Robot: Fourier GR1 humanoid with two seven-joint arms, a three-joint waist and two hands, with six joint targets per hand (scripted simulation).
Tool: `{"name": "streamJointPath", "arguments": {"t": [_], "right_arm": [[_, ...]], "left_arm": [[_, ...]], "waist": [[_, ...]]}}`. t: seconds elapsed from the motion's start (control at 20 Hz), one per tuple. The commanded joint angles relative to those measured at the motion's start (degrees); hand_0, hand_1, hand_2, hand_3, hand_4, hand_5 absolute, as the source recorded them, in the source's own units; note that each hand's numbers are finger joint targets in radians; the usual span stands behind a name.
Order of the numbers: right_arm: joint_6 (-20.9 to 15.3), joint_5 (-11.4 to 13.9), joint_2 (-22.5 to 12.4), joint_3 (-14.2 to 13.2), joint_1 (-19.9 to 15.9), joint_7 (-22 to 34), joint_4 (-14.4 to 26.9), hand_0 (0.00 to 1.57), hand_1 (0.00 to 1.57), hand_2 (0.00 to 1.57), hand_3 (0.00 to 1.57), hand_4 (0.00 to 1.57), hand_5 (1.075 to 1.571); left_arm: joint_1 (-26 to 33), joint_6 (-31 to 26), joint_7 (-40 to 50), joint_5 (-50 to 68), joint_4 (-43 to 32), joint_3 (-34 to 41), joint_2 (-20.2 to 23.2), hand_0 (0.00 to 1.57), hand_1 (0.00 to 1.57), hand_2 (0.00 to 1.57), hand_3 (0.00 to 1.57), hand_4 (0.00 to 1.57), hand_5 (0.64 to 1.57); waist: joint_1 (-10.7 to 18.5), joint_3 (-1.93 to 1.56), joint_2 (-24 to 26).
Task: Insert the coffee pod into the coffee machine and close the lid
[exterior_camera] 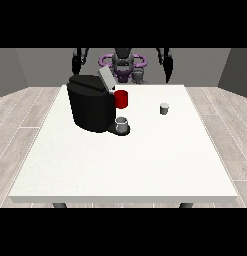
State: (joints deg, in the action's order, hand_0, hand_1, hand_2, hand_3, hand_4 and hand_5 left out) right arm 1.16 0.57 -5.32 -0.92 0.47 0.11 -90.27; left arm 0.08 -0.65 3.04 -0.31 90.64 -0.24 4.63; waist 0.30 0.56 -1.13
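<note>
One coffee machine [91, 102], lid [105, 79] raised, was seen left of centre.
One pod [164, 108], one red cup [121, 99], one grey cup [122, 124] were counted; both hands' [76, 65] [168, 66] fingers could not be told.

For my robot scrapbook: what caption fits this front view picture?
Coffee machine with lid up; small coffee pod waits alone on the white table.

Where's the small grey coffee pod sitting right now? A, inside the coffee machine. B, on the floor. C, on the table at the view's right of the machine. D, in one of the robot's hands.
C: the coffee pod stands alone on the white table, apart from the coffee machine.
</note>
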Motion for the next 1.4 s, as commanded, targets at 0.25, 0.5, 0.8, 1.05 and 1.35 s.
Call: {"name": "streamJointPath", "arguments": {"t": [0.25, 0.5, 0.8, 1.05, 1.35], "right_arm": [[1.7, -0.2, 1.1, 0.8, 2.9, -2.6, 2.5, 0.00, 0.00, 0.00, 0.00, 0.13, 1.571], [-7.3, -0.3, 5.2, -1.0, -1.3, -8.6, 0.5, 0.00, 0.00, 0.00, 0.00, 0.18, 1.571], [-7.0, -1.2, 5.3, -0.4, -3.9, -2.9, -3.9, 0.00, 0.00, 0.00, 0.00, 0.16, 1.571], [-5.3, -2.4, 3.1, -1.2, -8.2, -4.8, -3.0, 0.00, 0.00, 0.00, 0.00, 0.19, 1.571], [-6.5, 0.5, 5.3, 3.9, -3.2, -6.6, -4.9, 0.00, 0.00, 0.00, 0.00, 0.28, 1.571]], "left_arm": [[-1.8, -7.5, -11.9, 3.6, -1.7, 4.6, 5.3, 0.00, 0.00, 0.00, 0.00, 0.21, 1.571], [-7.5, -7.8, -9.2, -0.7, -6.9, 7.6, 12.2, 0.00, 0.00, 0.00, 0.00, 0.00, 1.571], [-13.0, -12.2, -8.0, 0.5, -18.5, 10.7, 16.3, 0.00, 0.00, 0.00, 0.00, 0.00, 1.571], [-19.4, -9.0, -9.6, -3.5, -26.1, 11.8, 18.1, 0.00, 0.00, 0.00, 0.00, 0.00, 1.571], [-22.9, -11.6, -15.5, -4.4, -39.3, 14.3, 21.6, 0.00, 0.00, 0.00, 0.00, 0.00, 1.571]], "waist": [[-0.9, -0.55, 1.7], [-3.9, -0.57, -1.5], [-7.2, -0.54, -3.0], [-9.6, -0.54, -9.6], [-10.6, -0.52, -10.4]]}}
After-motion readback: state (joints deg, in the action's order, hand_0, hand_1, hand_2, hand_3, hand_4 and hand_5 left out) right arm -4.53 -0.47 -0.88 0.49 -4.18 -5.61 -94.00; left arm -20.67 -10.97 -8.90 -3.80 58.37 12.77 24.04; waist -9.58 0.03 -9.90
